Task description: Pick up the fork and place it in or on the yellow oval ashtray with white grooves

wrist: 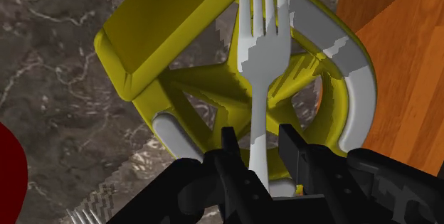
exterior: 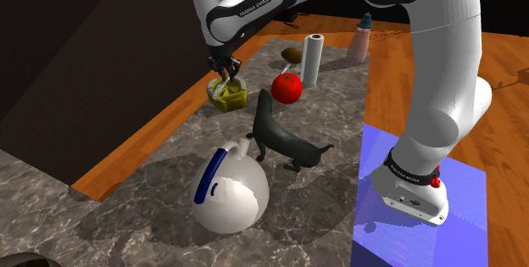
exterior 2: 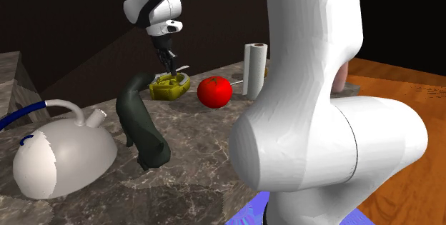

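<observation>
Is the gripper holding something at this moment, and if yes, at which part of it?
Yes. The gripper holds the fork by its handle, with the tines pointing away from the hand, over the yellow ashtray.

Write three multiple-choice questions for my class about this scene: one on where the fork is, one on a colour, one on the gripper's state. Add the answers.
1. Relative to the ashtray, the fork is: A underneath it; B right above it; C far off to one side.
2. The round ball beside the paper roll is: A red; B blue; C white.
3. The gripper is: A wide open; B shut on nothing; C shut on the fork.
Answers: 1 B, the wrist view shows the tines across the yellow frame. 2 A, it is plainly red in both exterior views. 3 C, the wrist view shows it clasping the fork's handle.
</observation>
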`<act>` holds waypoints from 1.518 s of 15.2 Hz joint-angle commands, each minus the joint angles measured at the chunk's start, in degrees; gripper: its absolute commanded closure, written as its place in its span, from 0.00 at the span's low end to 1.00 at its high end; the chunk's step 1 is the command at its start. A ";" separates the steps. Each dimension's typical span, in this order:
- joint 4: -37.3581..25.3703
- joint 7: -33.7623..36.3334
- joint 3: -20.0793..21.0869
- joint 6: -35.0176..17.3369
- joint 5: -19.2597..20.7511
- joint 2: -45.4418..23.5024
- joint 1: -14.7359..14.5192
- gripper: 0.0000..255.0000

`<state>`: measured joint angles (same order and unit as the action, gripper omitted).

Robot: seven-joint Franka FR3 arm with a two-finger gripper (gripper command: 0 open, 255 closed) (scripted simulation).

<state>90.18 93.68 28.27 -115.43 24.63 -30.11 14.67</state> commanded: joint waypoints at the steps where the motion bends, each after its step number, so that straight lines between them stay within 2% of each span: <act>1: 0.12 0.08 -0.03 -0.25 0.09 -0.10 -0.02 1.00; 7: 0.12 0.08 -0.04 -0.25 0.09 -0.10 -0.02 1.00; 8: 0.11 0.09 -0.04 -0.25 0.09 -0.11 -0.03 0.00; 13: 0.11 0.08 -0.04 -0.25 0.09 -0.10 -0.03 0.00; 17: -3.55 -1.05 1.01 5.53 -1.63 2.32 -0.37 0.00; 23: -3.55 -1.05 1.01 5.53 -1.63 2.32 -0.37 0.00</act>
<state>86.62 92.64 29.27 -109.92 23.02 -27.82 14.29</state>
